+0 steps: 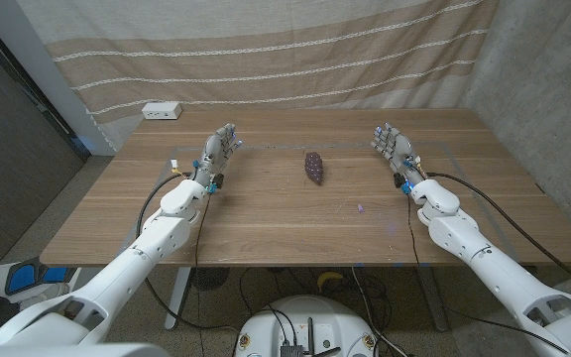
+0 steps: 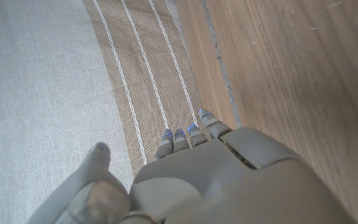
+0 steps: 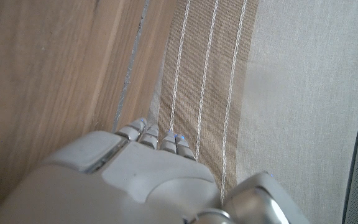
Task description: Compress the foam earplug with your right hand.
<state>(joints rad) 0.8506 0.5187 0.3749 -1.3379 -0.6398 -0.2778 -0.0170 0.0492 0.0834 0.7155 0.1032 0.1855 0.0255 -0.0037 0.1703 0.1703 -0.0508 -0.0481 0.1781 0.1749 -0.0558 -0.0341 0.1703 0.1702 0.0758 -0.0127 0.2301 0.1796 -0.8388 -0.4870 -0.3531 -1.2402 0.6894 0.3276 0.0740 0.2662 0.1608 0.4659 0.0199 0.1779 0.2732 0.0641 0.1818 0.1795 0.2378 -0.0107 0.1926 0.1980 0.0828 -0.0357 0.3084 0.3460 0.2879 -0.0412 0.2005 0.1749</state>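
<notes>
Nearest us, both our arms came in from the bottom corners and reached out over the wooden surface (image 1: 266, 223). Our left hand (image 1: 219, 151) stood toward the left side of the surface, fingers (image 2: 194, 134) apart and reaching away from us, holding nothing. Our right hand (image 1: 395, 147) mirrored it on the right side, fingers (image 3: 157, 135) likewise spread and gripping nothing. In both wrist views we looked along the back of each hand toward the far edge of the surface, with nothing between thumb and fingers.

Between the two hands, roughly level with them and near the middle of the surface, lay a small dark purplish object, what looked like a bunch of grapes. It sat well apart from both hands, touched by neither.

Further back, at the far left corner of the surface, sat a white power strip (image 1: 162, 110). Behind everything hung a beige striped curtain (image 1: 266, 55), its white lines running across the brown band.
</notes>
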